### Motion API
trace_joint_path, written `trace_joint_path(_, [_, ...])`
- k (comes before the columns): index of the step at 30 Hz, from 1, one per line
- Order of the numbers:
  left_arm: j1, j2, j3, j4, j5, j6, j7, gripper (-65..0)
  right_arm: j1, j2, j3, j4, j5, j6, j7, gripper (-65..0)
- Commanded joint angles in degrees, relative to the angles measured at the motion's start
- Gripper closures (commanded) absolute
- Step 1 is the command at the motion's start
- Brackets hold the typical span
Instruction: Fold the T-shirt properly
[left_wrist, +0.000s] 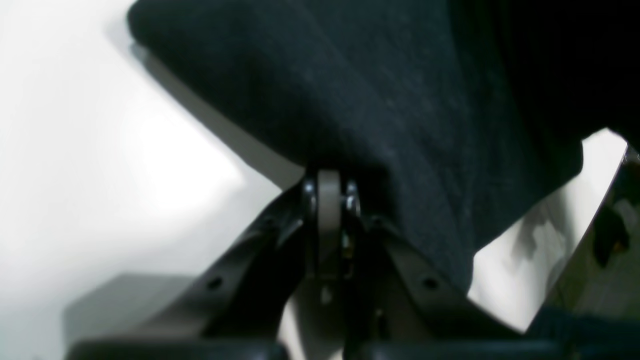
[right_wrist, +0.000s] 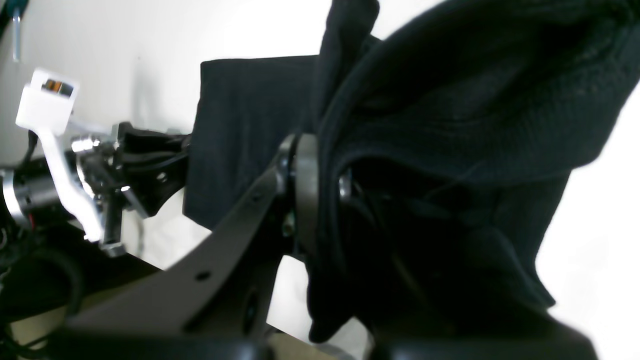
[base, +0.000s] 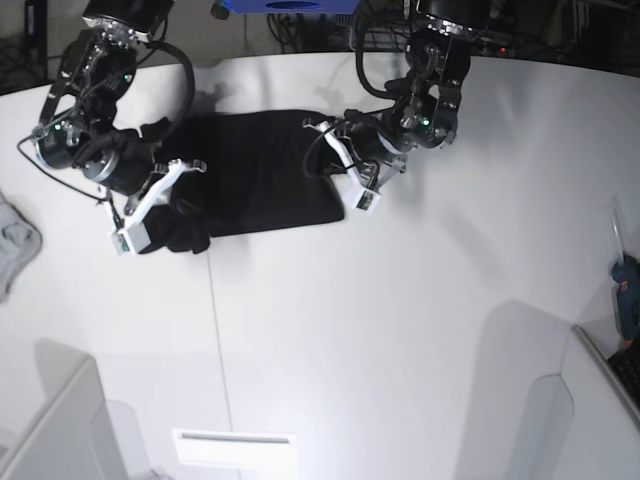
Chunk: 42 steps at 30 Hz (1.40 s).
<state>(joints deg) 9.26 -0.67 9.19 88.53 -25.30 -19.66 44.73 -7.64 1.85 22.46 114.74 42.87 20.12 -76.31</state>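
Base view gives the layout best: nearest the camera the white table (base: 400, 330) lies bare, and farther back the T-shirt (base: 265, 180) rests as a dark, roughly rectangular panel whose long axis runs left to right across the far half of the table, plain side up with no print showing. Each arm holds one end of that panel. At the near-left corner the right gripper (base: 170, 205) is clamped on a bunched wad of the shirt's edge; the right wrist view shows its jaws closed with thick folds of black cloth (right_wrist: 450, 150) caught between them and drooping below. At the right end the left gripper (base: 335, 165) has its jaws pressed tight together on a thinner edge of the fabric (left_wrist: 380, 100), which fans away from the fingertips in the left wrist view. So the body of the shirt lies between the two grippers, stretched along the line joining them, and neither arm is clearly the nearer to it, since both are already in contact. My judgement is that the coming fold turns on carrying the left gripper's end in along the long axis, toward the right gripper. At the far left a small grey cloth (base: 15, 245) lies well apart from the shirt.
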Motion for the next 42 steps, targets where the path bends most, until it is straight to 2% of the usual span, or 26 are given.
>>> trace_joint_path(1, [-0.51,0.89,0.17,0.57,0.38,0.1,0.32,0.0,0.56,0.13,-0.17,0.91,1.13,0.23,0.93,0.0])
trace_joint_path(12, [-0.68,1.06,0.08,0.57,0.55,0.1,0.59,0.0,0.39,-4.44,-0.44,0.91,2.27,0.5,-1.01,0.0])
trace_joint_path(16, [-0.77,1.06,0.08,0.92,0.55,0.1,0.59,0.0,0.39,-4.79,-0.44,0.91,6.31,0.06,-1.09,0.0])
trace_joint_path(23, [-0.77,1.06,0.08,1.09,0.55,0.1,0.76,0.0,0.03,-5.06,-0.44,0.29,6.23,-0.03,-0.74,0.0])
trace_joint_path(27, [-0.77,0.97,0.08,1.09,0.55,0.1,0.76,0.0,-1.11,-6.81,-0.88,-0.32,6.23,-0.03,-0.83,0.0])
trace_joint_path(33, [-0.6,0.97,0.08,1.09,0.55,0.1,0.76,0.0,-1.64,-7.43,-5.71,-1.11,2.09,-0.03,1.81,0.0])
trace_joint_path(36, [-0.42,0.89,0.08,1.18,0.55,0.1,0.76,0.0,-1.64,-7.43,-6.85,-3.49,-0.19,-0.03,4.8,0.0])
trace_joint_path(42, [-0.16,-0.17,0.08,1.18,0.46,0.1,0.76,0.0,-1.64,-7.43,-6.85,-5.68,-0.19,-0.03,6.38,0.0])
